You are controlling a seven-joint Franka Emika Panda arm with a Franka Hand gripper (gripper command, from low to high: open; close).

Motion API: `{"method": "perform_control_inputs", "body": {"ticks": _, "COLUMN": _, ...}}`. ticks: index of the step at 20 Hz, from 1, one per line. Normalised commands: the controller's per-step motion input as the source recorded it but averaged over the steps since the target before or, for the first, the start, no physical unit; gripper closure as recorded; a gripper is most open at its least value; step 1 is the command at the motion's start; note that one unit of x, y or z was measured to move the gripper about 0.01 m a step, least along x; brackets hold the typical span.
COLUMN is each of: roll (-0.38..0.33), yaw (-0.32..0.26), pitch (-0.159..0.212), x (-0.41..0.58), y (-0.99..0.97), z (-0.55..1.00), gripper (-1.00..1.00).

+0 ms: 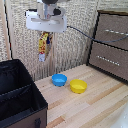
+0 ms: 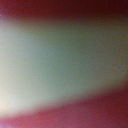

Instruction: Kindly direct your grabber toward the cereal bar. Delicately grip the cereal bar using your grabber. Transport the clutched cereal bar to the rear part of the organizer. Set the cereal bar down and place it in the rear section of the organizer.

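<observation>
1. High above the table (image 1: 95, 107), in the exterior view, the grabber (image 1: 44, 33) hangs with the bar (image 1: 44, 46) dangling from it, clear of every surface.
2. Its fingers are closed on the bar's upper end; the fingertips themselves are hard to make out against the packet.
3. The bar hangs nearly upright, slightly tilted, its long side vertical.
4. Its face is printed yellow and orange with darker brown patches, and a pale white strip shows at the lower end.
5. The print is too small and blurred to read.
6. The bar sits in the air above the gap between the organizer (image 1: 20, 95) and the blue bowl (image 1: 59, 79), well above both.
7. The organizer, a black fabric-sided bin with a divider across it, stands at the exterior view's left.
8. The blue bowl and a yellow bowl (image 1: 78, 86) rest on the light wooden table, just beside each other.
9. A brown drawer cabinet (image 1: 111, 44) stands at the exterior view's right.
10. The wrist view is wholly blurred: a pale greenish-white band between dark red areas, with no object identifiable.
</observation>
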Motion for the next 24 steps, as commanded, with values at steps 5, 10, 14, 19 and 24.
{"method": "perform_control_inputs", "body": {"ticks": 5, "roll": 0.094, "yaw": -0.256, "pitch": 0.016, "x": 0.0, "y": 0.27, "z": 0.14, "gripper": 1.0}}
{"method": "perform_control_inputs", "body": {"ticks": 10, "roll": 0.056, "yaw": -0.145, "pitch": 0.028, "x": 0.0, "y": 0.6, "z": 0.14, "gripper": 1.0}}
{"method": "perform_control_inputs", "body": {"ticks": 14, "roll": 0.0, "yaw": -0.113, "pitch": 0.0, "x": 0.005, "y": 0.8, "z": 0.13, "gripper": 1.0}}
{"method": "perform_control_inputs", "body": {"ticks": 19, "roll": 0.0, "yaw": -0.108, "pitch": 0.0, "x": 0.015, "y": 0.82, "z": 0.14, "gripper": 1.0}}
{"method": "perform_control_inputs", "body": {"ticks": 24, "roll": 0.0, "yaw": -0.106, "pitch": 0.0, "x": 0.03, "y": 0.82, "z": 0.14, "gripper": 1.0}}
